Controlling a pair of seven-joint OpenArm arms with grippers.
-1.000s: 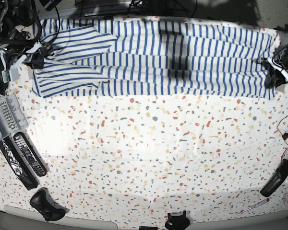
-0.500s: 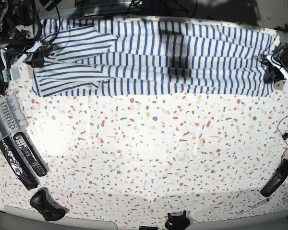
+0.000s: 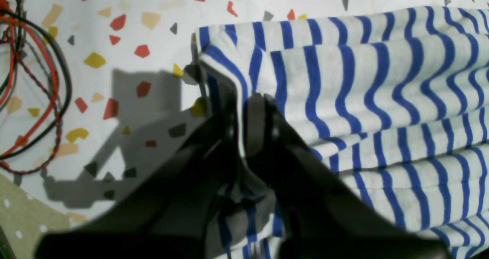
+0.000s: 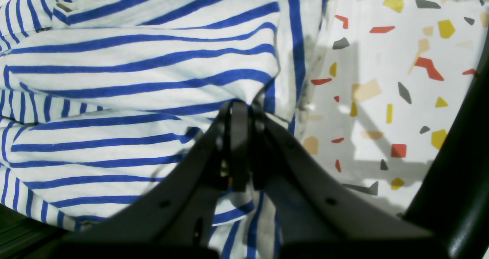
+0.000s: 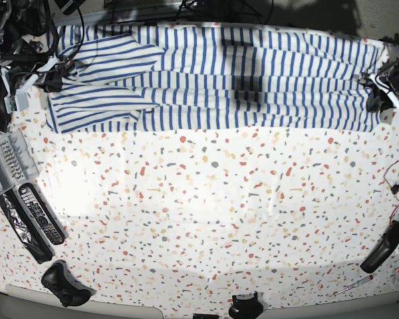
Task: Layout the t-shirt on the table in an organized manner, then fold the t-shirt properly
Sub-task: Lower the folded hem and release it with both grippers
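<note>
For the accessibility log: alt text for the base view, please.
A striped t-shirt lies stretched across the far edge of a speckled table, pinched at each end by the right gripper and left gripper. Remote controls lie at one side.

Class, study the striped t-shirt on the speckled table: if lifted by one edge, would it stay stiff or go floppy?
Probably floppy: the t-shirt bunches and ripples where the left gripper pinches it. Likely light too: thin layers fold over each other beside the right gripper.
</note>
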